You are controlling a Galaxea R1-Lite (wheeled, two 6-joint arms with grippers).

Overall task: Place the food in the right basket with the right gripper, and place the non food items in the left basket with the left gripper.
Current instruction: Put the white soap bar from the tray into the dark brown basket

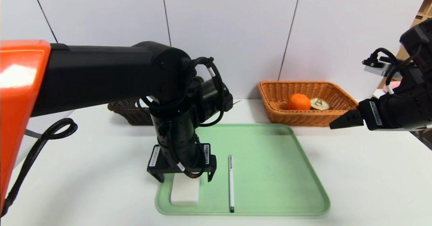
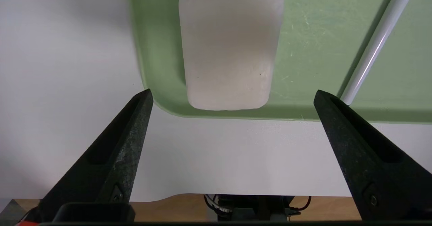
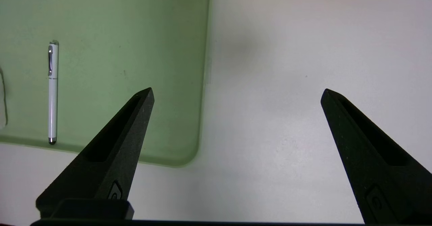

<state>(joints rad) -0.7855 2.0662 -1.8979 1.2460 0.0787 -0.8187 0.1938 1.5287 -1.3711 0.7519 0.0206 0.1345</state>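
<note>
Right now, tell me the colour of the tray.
Pale green; the tray shows best in the head view.

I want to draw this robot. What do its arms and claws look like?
Both arms are black tubes with round joints and looping black cables. The left arm has a shiny orange cover near its shoulder. White barcode stickers sit by the left gripper and right gripper. Each claw has two pointy, wedge-shaped black fingers.

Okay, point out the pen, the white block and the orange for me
pen (image 1: 231, 182), head view, middle of its barrel
white block (image 2: 229, 47), left wrist view, middle of its top face
orange (image 1: 298, 102), head view, middle of its visible side
</note>
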